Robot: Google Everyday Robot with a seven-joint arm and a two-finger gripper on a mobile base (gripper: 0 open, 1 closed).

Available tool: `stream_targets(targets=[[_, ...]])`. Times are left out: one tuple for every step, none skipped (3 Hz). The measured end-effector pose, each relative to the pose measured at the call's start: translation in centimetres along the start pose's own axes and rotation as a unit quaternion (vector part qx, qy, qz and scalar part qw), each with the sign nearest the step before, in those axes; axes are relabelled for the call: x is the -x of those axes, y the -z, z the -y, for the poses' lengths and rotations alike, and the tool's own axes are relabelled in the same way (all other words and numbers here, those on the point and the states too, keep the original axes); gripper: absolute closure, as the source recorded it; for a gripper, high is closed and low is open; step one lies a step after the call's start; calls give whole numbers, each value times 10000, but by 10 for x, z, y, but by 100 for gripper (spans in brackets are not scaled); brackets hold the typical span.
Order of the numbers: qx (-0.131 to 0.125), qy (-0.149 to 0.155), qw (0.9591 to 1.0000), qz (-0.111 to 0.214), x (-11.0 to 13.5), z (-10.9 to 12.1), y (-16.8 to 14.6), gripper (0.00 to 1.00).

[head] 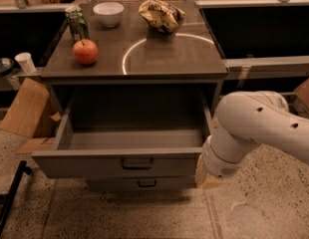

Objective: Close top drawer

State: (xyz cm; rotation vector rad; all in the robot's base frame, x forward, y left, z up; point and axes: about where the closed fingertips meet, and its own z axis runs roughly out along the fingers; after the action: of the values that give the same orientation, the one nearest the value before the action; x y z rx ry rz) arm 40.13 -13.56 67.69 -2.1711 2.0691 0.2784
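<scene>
The top drawer [94, 166] of the grey cabinet stands pulled far out. Its deep tray [134, 139] looks empty, and a dark pull handle [137, 163] sits in the middle of its flat front. A lower drawer front [140, 183] shows just beneath it. My white arm [254, 128] reaches in from the right. My gripper [203, 177] is mostly hidden behind the wrist, low at the right end of the top drawer's front, touching or almost touching it.
On the cabinet top [169, 59] are a red apple [85, 51], a green can [76, 23], a white bowl [108, 13] and a crumpled chip bag [161, 15]. A cardboard box [26, 109] and white cup [25, 62] stand left. A black pole [10, 198] is at lower left.
</scene>
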Motion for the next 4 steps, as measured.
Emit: stream_targets(targets=[[-36, -145, 9999, 23, -6, 18, -21, 100], [-32, -150, 9999, 29, -6, 18, -23, 81], [-32, -150, 9999, 29, -6, 18, -23, 58], [-32, -150, 9999, 29, -6, 18, -23, 35]])
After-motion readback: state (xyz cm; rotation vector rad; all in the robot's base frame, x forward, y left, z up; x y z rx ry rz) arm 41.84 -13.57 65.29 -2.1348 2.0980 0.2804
